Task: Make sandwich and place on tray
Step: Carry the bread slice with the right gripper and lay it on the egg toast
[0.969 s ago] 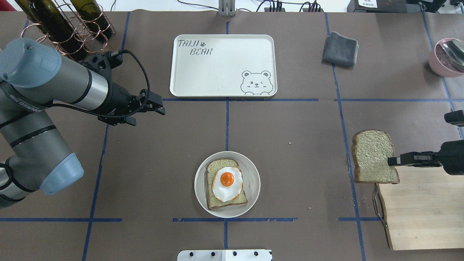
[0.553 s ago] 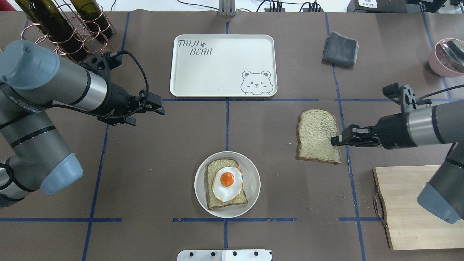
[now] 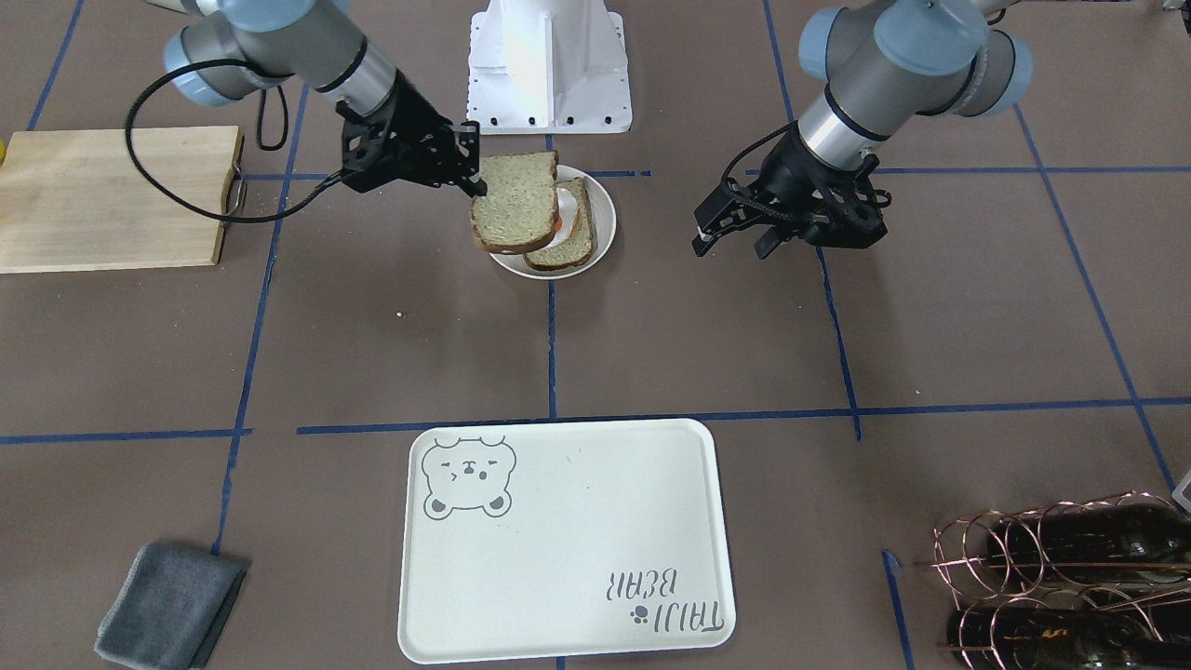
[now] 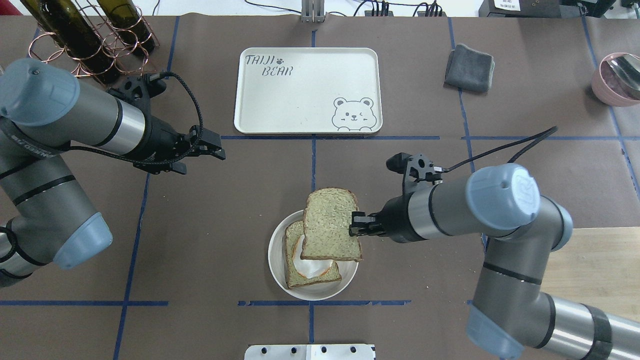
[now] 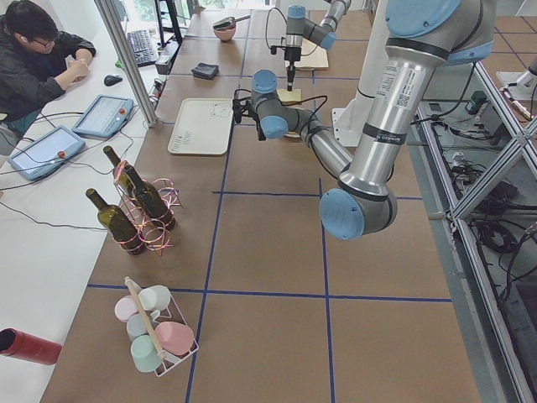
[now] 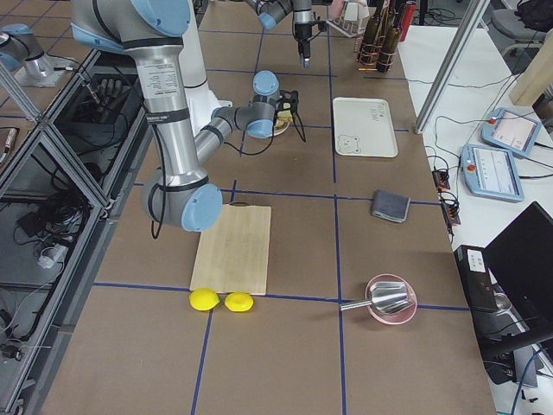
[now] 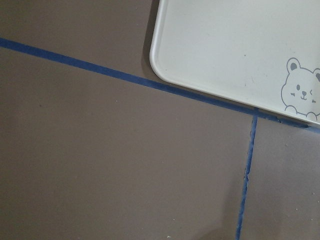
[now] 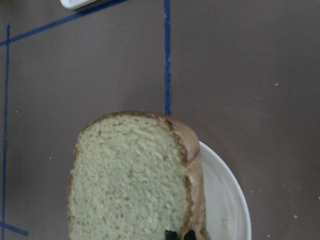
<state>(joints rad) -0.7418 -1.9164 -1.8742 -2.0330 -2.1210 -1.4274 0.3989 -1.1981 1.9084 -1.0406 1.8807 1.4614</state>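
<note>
My right gripper (image 4: 356, 231) is shut on the edge of a tan wholegrain bread slice (image 4: 330, 225) and holds it flat just above the small round plate (image 4: 276, 250). On the plate lies the other slice (image 4: 291, 272) with the fried egg (image 4: 312, 267); only some egg white and a sliver of the yolk show. The held slice sits offset toward my right arm in the front view (image 3: 515, 212). The right wrist view shows the slice (image 8: 130, 180) over the plate (image 8: 225, 200). The cream bear tray (image 4: 300, 100) lies beyond. My left gripper (image 4: 217, 149) is open, hovering left of the tray (image 7: 225, 45).
A wooden cutting board (image 4: 605, 265) lies at the right under my right arm. A grey cloth (image 4: 469, 68) is right of the tray, a pink bowl (image 4: 617, 80) at far right, a wire rack of wine bottles (image 4: 90, 35) at back left. Two lemons (image 6: 220, 300) lie by the board.
My right arm has swung left, carrying the bread slice from the cutting board's edge to above the plate, covering most of the yolk. The left arm has barely moved.
</note>
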